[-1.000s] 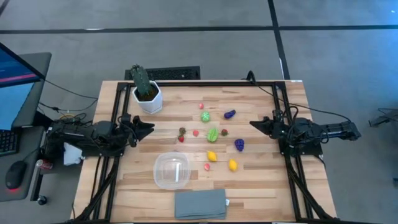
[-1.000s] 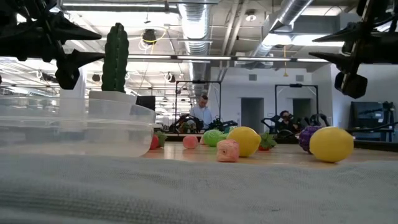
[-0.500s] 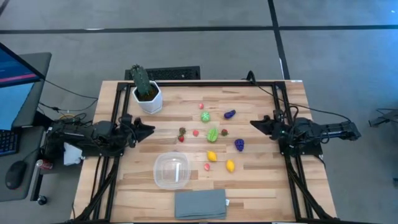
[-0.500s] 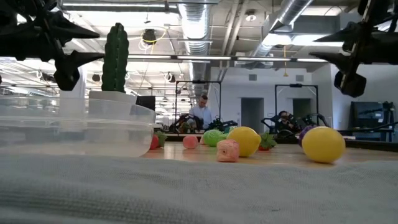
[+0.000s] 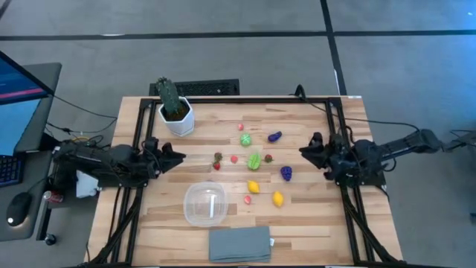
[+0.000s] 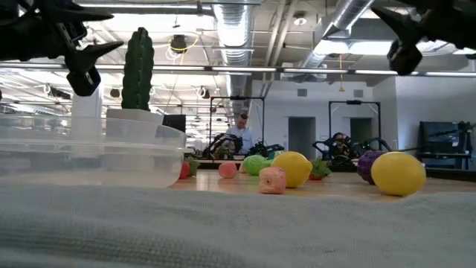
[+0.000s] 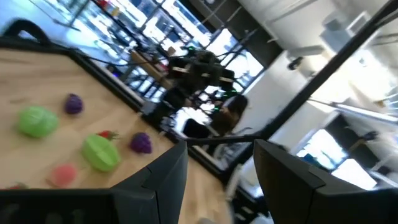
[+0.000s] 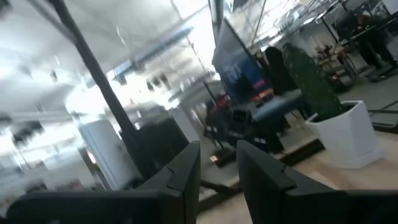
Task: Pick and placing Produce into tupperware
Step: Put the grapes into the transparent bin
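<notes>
Clear tub point(image 5: 205, 204) empty at near-centre of table point(image 5: 312, 216), beside grey cloth point(image 5: 239, 243). Toy fruit and veg point(image 5: 255, 161) scattered mid-table, well apart from tub. Left gripper point(image 5: 177, 156) partly open, empty, at left edge. Right gripper point(image 5: 303, 150) partly open, empty. Best: open wide, drop straight over one isolated piece, avoid nudging neighbours.

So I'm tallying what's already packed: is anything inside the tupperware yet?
No produce shows inside the tupperware from above; through its clear walls only the wooden table is seen. The pieces, such as the yellow lemon, lie outside it. The low view's translucent wall shows nothing more.
</notes>
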Controlling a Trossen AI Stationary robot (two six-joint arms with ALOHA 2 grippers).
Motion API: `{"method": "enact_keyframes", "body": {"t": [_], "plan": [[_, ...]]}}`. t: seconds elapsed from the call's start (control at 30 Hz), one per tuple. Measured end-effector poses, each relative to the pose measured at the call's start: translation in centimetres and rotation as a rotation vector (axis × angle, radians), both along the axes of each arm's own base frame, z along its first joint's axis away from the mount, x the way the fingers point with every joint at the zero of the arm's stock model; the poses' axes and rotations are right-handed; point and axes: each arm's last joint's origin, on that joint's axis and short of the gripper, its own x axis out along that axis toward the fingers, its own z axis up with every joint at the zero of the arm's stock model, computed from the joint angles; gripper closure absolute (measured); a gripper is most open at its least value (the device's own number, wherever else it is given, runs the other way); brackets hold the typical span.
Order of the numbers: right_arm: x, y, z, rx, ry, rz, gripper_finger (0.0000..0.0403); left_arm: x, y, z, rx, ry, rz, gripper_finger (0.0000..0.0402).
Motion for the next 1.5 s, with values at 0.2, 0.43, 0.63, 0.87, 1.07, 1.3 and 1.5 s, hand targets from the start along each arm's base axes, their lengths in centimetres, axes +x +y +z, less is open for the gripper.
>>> {"method": "enact_keyframes", "body": {"t": [0.2, 0.43, 0.63, 0.87, 1.07, 1.3, 1.5], "plan": [[2.1, 0.3, 3.0, -0.148, 0.028, -0.06, 0.0276, 0.1, 0.2, -0.3, 0.027, 0.035, 0.086, 0.0226], [3.8, -0.2, 6.3, -0.18, 0.049, -0.11, 0.0276, 0.0, 0.1, 0.3, -0.062, -0.032, 0.016, 0.0226], [4.3, -0.4, 7.8, -0.298, 0.251, -0.123, 0.0276, 0.3, -0.8, 1.4, -0.053, -0.026, -0.121, 0.0227], [3.7, -0.6, 8.0, -0.342, 0.517, -0.139, 0.0276, 2.6, -2.5, 2.6, 0.109, 0.127, -0.146, 0.0246], [2.4, -0.8, 6.3, -0.182, 0.832, -0.113, 0.0276, 4.4, -3.4, 2.1, 0.144, 0.249, -0.192, 0.0252], [1.6, -0.5, 4.9, 0.115, 1.016, -0.035, 0.0283, 4.9, -3.6, 1.4, 0.119, 0.302, -0.219, 0.0252], [1.8, -0.5, 3.7, 0.355, 1.136, -0.123, 0.0286, 4.9, -3.6, 1.4, 0.119, 0.3, -0.213, 0.0252]]}}
